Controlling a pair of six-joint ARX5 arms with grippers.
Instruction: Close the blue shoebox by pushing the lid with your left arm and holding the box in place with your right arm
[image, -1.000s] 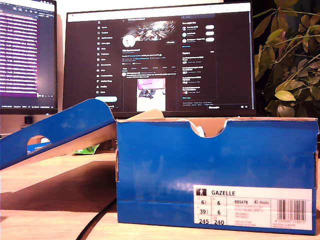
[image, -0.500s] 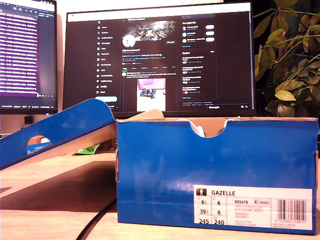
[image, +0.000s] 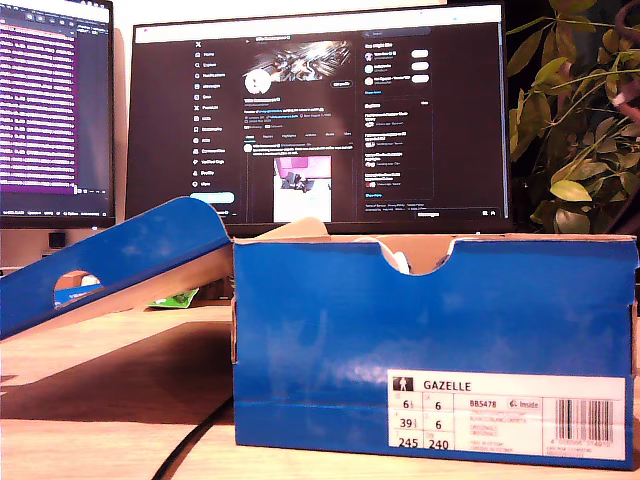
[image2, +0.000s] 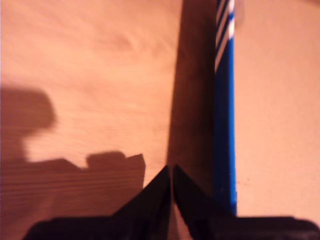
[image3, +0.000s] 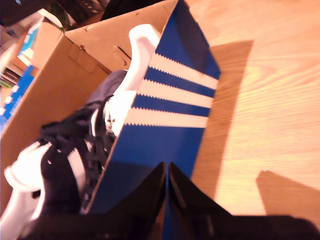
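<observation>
My first gripper (image2: 171, 172) hangs over the pale wooden surface (image2: 100, 75), fingers together and empty, just beside a blue white-striped cardboard edge (image2: 224, 125); I cannot tell whether that edge is lid or box. My second gripper (image3: 166, 170), fingers likewise together on nothing, sits against the striped side wall of the blue cardboard shoebox (image3: 170, 95), which holds black-and-white trainers (image3: 65, 150). In the exterior view the box (image: 330, 340) stands open, its hinged blue cardboard lid (image: 130, 255) sloping down at nine o'clock. The brace should probably press flat and low on the wall before the other arm gets under the lid's free edge and sweeps it over slowly, clearing the shoes. Box and lid lie unchanged; the picture on the wide dark monitor (image: 320, 110) behind has not scrolled either.
</observation>
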